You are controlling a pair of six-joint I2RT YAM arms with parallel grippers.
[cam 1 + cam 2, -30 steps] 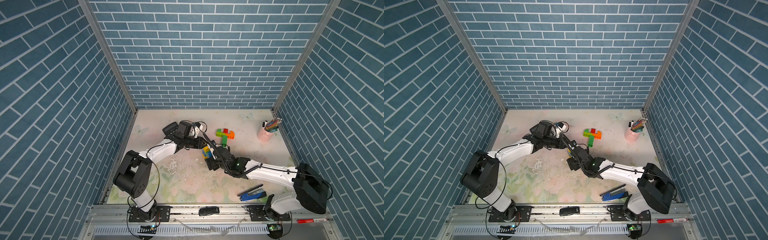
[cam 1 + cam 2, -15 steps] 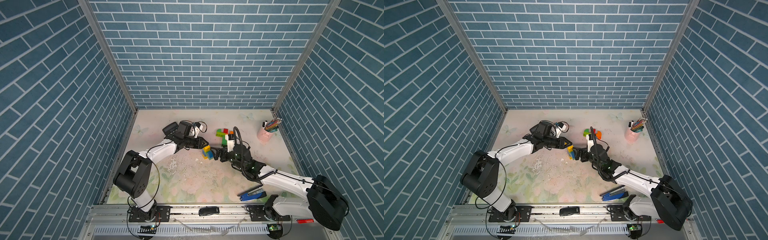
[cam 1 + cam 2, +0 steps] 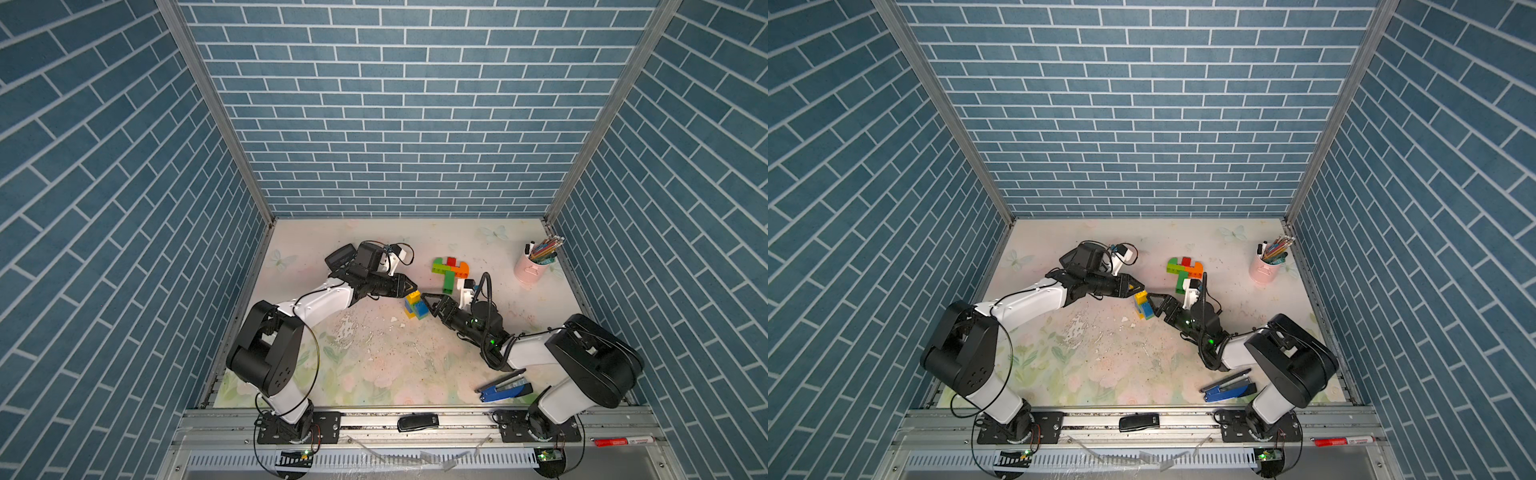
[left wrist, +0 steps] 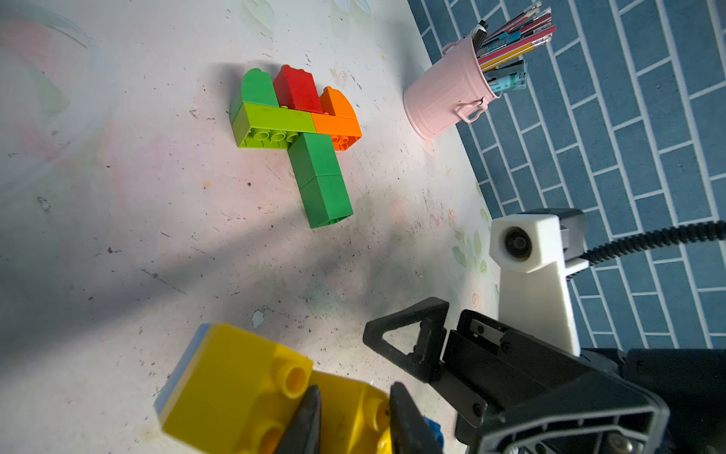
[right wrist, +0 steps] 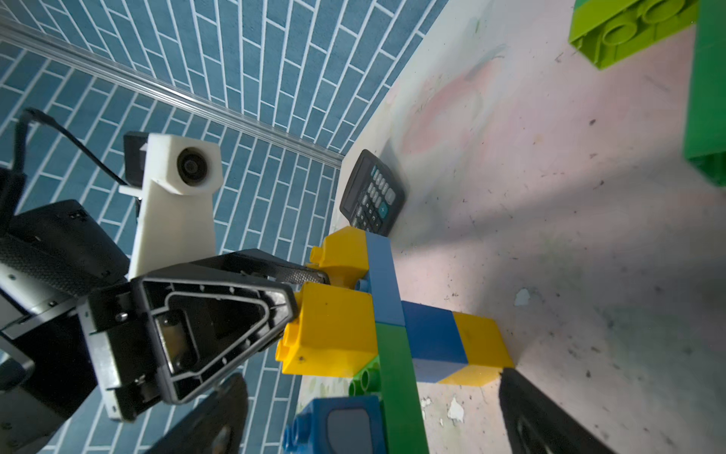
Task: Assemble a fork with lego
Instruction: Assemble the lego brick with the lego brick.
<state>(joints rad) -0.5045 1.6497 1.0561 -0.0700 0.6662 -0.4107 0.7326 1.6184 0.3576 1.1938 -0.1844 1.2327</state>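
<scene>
A small lego assembly [image 3: 415,304] [image 3: 1144,306] of yellow, blue and green bricks is held up over mid-table. My left gripper [image 4: 353,397] [image 3: 409,286] is shut on one of its top yellow bricks [image 4: 235,385] [image 5: 334,326]. My right gripper [image 5: 377,416] [image 3: 428,301] is open, its fingers [image 5: 220,412] wide apart on either side of the assembly's lower part without touching it. A second lego cluster [image 3: 451,270] [image 4: 294,125] of green, lime, red and orange bricks lies flat further back.
A black calculator [image 5: 371,196] [image 3: 340,257] lies behind the left wrist. A pink cup of pencils [image 3: 530,270] [image 4: 448,98] stands at the back right. A blue stapler [image 3: 505,386] lies near the front right, by the right arm's base.
The right arm's wrist swung toward the back and partly returned, its open jaws staying by the assembly. The left gripper and the assembly have held still.
</scene>
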